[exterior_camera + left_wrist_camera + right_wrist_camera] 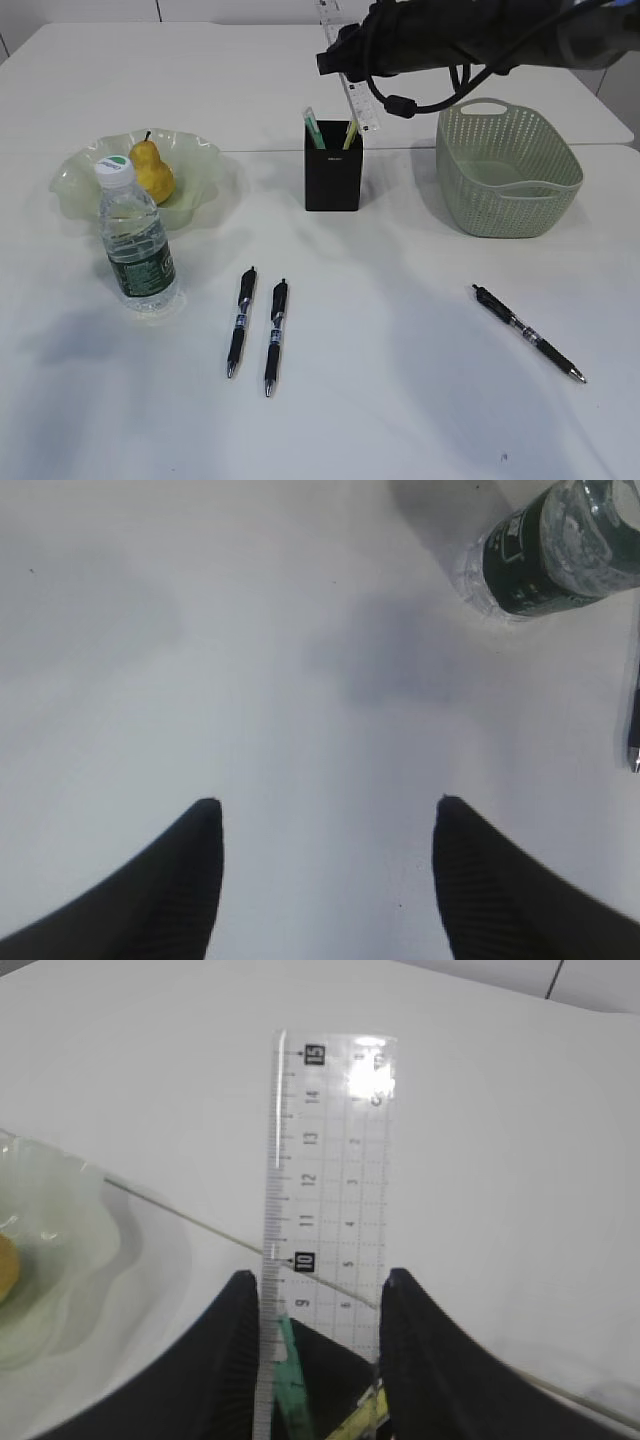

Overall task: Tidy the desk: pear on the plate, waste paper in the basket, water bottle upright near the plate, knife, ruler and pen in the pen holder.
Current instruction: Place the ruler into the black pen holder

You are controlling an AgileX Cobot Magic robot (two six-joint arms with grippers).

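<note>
From the exterior view, much looks settled: the pear (pixel 153 170) sits on the plate (pixel 80 178), and the water bottle (pixel 137 243) stands upright just in front of the plate's rim. The pen holder (pixel 332 180) already has a green-handled thing and a yellowish one poking out; I cannot tell which is the knife. The right tool (pixel 345 55) hangs above the holder, pinching the ruler (pixel 358 102), whose lower end points down to the holder's mouth. Three pens remain on the desk (pixel 400 400): the pair of pens (pixel 258 325) side by side in the middle, and the lone pen (pixel 528 332) to the right. The basket (pixel 507 170) stands just right of the holder; no waste paper shows on the desk, and I cannot see inside the basket. There is open room around all three pens, and the desk's far edge lies well behind the holder.

From the left wrist view, the left tool (pixel 328 810) is spread wide over bare desk, holding nothing. The bottle lies at the upper right, and a pen tip shows at the right border.

From the right wrist view, the ruler (pixel 328 1190) is clamped between the tool's two fingers (pixel 235 1360), its flat face to the camera. The holder's dark mouth sits right below, the plate's rim off to the left.
</note>
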